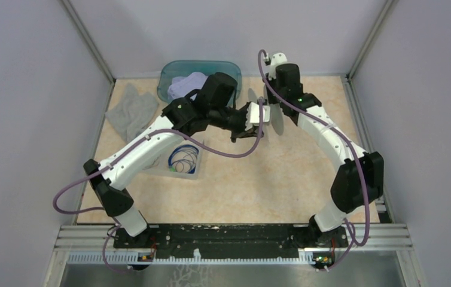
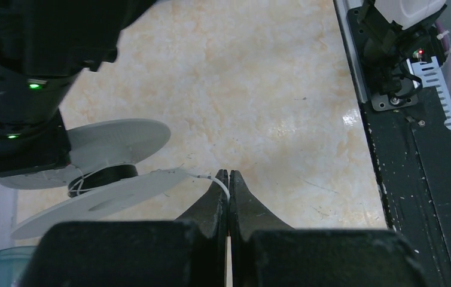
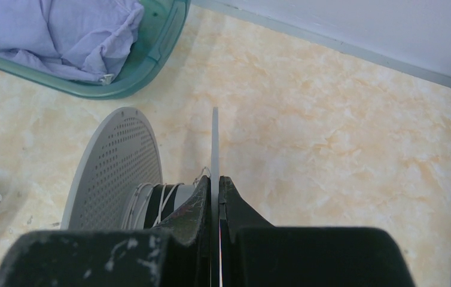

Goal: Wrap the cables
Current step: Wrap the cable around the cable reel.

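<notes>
The wrapping has begun but is, in my judgement, far from finished. The right gripper (image 3: 215, 186) is closed on the thin edge of one white disc of a spool (image 3: 118, 164) and holds it over the table (image 3: 343, 119), toward the far side. The left gripper (image 2: 228, 179) is closed too, pinching the whitish cable (image 2: 206, 177) just beside the spool. From the fingertips the cable runs over the rim of the disc to the black core (image 2: 104, 174), where only a few turns are seen and much of the core is bare. How much of this cable remains free, I cannot tell. The blue cables (image 1: 183, 159) lie in loose loops inside a clear box (image 1: 194, 174) under the left arm, well apart from the spool and not yet wound. So the greater part of the work seems to be left.
</notes>
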`<state>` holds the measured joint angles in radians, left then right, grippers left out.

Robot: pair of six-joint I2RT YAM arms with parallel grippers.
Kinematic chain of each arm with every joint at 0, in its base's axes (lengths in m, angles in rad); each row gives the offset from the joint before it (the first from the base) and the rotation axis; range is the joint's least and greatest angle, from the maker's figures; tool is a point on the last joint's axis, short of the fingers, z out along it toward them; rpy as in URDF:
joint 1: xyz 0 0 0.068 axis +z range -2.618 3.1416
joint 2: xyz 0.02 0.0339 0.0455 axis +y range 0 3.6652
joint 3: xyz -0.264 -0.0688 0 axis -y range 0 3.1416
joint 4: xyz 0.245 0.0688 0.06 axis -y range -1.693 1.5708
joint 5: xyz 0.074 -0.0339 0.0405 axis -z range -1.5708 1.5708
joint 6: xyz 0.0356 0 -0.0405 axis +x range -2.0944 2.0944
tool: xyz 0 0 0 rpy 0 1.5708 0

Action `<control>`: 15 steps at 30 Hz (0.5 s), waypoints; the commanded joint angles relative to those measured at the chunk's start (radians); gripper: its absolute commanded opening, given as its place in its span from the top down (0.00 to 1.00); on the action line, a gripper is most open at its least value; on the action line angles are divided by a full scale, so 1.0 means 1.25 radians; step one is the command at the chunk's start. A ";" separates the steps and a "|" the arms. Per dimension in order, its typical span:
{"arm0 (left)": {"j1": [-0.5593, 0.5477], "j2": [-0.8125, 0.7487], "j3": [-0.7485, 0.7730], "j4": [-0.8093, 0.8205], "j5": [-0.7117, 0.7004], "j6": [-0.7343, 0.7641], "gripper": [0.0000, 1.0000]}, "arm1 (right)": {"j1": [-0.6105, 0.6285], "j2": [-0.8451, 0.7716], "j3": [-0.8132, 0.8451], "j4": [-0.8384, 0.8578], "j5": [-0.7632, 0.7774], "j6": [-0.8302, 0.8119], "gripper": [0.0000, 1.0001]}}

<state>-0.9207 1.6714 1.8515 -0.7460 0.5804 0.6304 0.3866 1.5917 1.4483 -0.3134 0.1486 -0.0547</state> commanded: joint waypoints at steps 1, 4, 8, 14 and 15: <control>0.027 0.006 0.061 0.021 -0.001 -0.058 1.00 | 0.012 -0.065 -0.023 0.100 0.005 -0.027 1.00; 0.059 0.008 0.076 0.063 -0.011 -0.107 0.99 | 0.015 -0.081 -0.049 0.106 -0.008 -0.039 1.00; 0.144 0.006 0.047 0.176 -0.030 -0.216 1.00 | 0.015 -0.112 -0.089 0.097 -0.095 -0.055 1.00; 0.220 0.013 0.005 0.270 -0.008 -0.290 0.99 | 0.016 -0.132 -0.120 0.077 -0.169 -0.067 1.00; 0.228 0.016 0.003 0.279 -0.003 -0.294 0.99 | 0.017 -0.133 -0.124 0.071 -0.182 -0.067 1.00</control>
<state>-0.6796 1.6840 1.8702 -0.5327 0.5472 0.3523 0.3981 1.4857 1.2945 -0.2752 -0.0013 -0.1131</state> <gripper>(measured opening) 0.008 0.022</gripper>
